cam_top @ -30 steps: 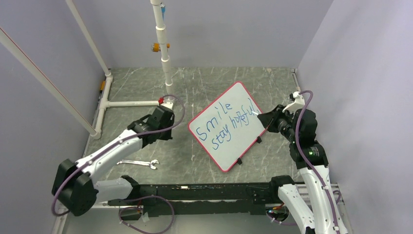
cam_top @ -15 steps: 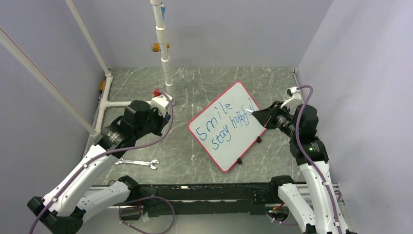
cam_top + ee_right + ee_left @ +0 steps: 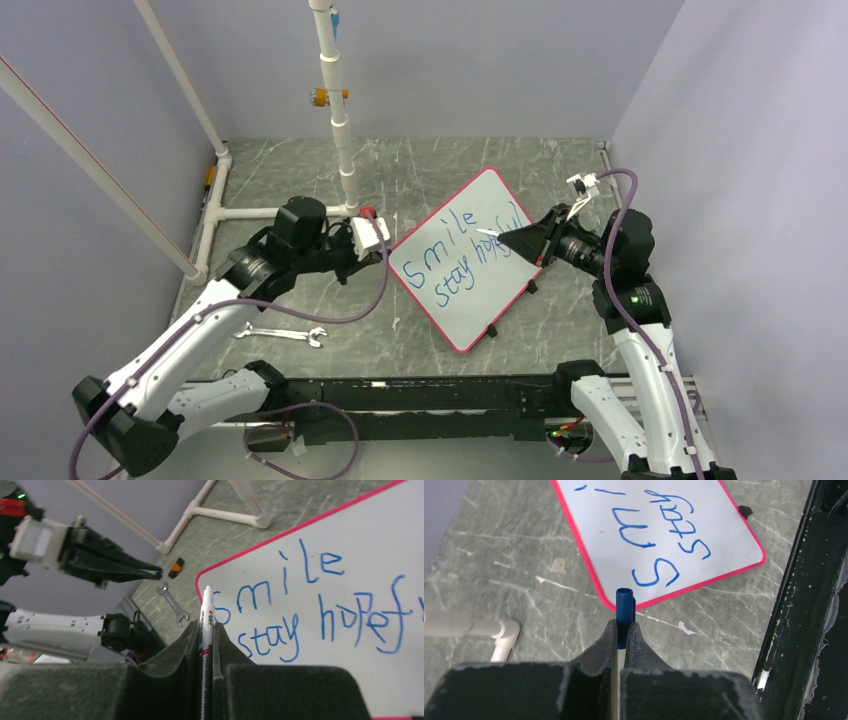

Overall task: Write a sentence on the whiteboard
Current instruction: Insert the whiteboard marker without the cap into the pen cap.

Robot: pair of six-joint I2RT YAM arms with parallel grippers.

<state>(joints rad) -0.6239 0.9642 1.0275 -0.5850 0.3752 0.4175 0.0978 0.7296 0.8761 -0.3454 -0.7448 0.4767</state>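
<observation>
Whiteboard (image 3: 470, 318) is found lying flat just ahead of the left gripper (image 3: 623, 628), whose fingers are clamped on a blue cap (image 3: 625, 602). The sentence (image 3: 462, 262) is seen beyond the right gripper (image 3: 205, 630), which is clamped on a marker (image 3: 207, 611).

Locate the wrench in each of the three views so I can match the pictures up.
Top external: the wrench lies lower left of centre, well to the left of the whiteboard.
Left wrist: the wrench is not in this picture.
Right wrist: the wrench sits left of centre, just beyond the board's red-rimmed corner.
Shared landmark: the whiteboard's corner nearest the "S" of "Smile", visible in all three views.
</observation>
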